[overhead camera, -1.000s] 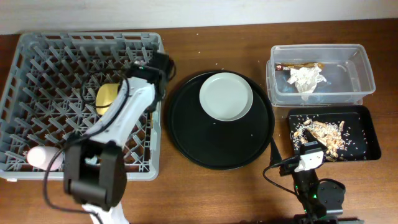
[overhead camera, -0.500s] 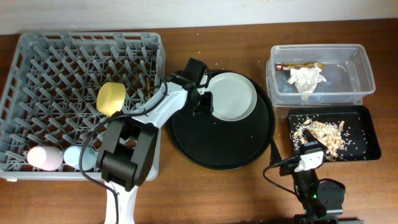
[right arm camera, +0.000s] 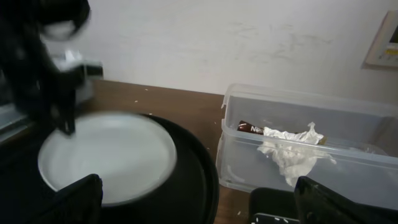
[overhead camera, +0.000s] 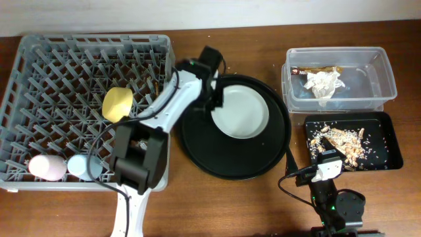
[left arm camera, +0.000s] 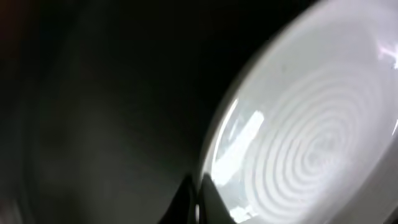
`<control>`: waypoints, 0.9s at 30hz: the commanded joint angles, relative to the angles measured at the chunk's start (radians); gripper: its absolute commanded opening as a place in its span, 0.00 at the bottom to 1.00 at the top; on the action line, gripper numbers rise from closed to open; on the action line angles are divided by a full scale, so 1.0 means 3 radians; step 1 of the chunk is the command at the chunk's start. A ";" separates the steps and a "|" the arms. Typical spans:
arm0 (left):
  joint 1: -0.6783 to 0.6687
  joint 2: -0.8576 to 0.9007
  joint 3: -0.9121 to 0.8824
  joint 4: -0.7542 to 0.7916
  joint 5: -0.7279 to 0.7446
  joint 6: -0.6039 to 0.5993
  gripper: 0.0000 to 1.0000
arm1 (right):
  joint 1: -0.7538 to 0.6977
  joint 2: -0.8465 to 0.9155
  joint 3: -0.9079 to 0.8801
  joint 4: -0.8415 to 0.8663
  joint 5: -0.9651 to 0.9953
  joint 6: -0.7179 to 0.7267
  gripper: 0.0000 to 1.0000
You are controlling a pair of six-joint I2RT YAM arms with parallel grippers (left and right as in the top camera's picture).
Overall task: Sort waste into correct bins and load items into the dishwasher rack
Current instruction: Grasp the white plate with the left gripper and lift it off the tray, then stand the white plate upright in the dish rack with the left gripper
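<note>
A pale grey-green plate [overhead camera: 241, 113] is over the big round black tray [overhead camera: 230, 155], its left rim pinched by my shut left gripper [overhead camera: 214, 100]. Close up in the left wrist view, the ringed plate [left arm camera: 311, 143] meets the closed gripper [left arm camera: 198, 202] at the bottom edge. The dishwasher rack [overhead camera: 39, 72] holds a yellow bowl [overhead camera: 117, 103], a pink cup [overhead camera: 46, 166] and a light-blue cup [overhead camera: 82, 166]. My right gripper [overhead camera: 325, 158] rests open near the front, empty [right arm camera: 211, 205]. The right wrist view also shows the plate [right arm camera: 109, 155].
The clear tub [overhead camera: 375, 72] at the back right holds crumpled tissue [overhead camera: 323, 83] and a brown wrapper strip [overhead camera: 316, 69]. In front of it the shallow black tray [overhead camera: 388, 148] carries shredded food scraps [overhead camera: 342, 140]. Crumbs dot the wooden table.
My left arm swung from the rack to the plate and shut on its left rim. The plate has shifted toward the front and looks raised. The right arm has not moved.
</note>
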 commanded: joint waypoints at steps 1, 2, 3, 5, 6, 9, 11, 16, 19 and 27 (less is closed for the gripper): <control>0.0210 -0.0470 0.1038 -0.0779 -0.1260 0.0376 0.00 | -0.0019 -0.0020 -0.0024 -0.0005 -0.0031 -0.0009 0.99; 0.0257 -0.0598 0.1230 -0.1053 -0.1912 0.0375 0.00 | -0.0019 -0.0020 -0.0024 -0.0005 -0.0031 -0.0008 0.98; 0.0314 -0.0724 0.1343 -0.1265 -0.2481 0.0374 0.00 | -0.0019 -0.0020 -0.0024 -0.0005 -0.0031 -0.0009 0.98; 0.0552 -0.1085 0.1380 -0.1611 -0.3869 0.0375 0.00 | -0.0019 -0.0020 -0.0024 -0.0005 -0.0031 -0.0009 0.98; 0.0754 -0.1199 0.1378 -0.1741 -0.4354 0.0373 0.00 | -0.0019 -0.0020 -0.0024 -0.0005 -0.0031 -0.0008 0.99; 0.1289 -0.1202 0.1106 -0.1761 -0.4632 0.0100 0.00 | -0.0019 -0.0020 -0.0024 -0.0005 -0.0031 -0.0009 0.98; 0.1498 -0.1203 0.0702 -0.1380 -0.4704 0.0095 0.00 | -0.0019 -0.0020 -0.0024 -0.0005 -0.0031 -0.0009 0.98; 0.1677 -0.1202 -0.0341 -0.0440 -0.4724 0.0148 0.00 | -0.0019 -0.0020 -0.0024 -0.0005 -0.0031 -0.0009 0.98; 0.1677 -0.1184 -0.0472 -0.0375 -0.4611 0.0146 0.00 | -0.0019 -0.0020 -0.0024 -0.0005 -0.0031 -0.0009 0.98; 0.1672 -0.1134 -0.0693 -0.0310 -0.4191 0.0319 0.04 | -0.0019 -0.0020 -0.0024 -0.0005 -0.0031 -0.0009 0.98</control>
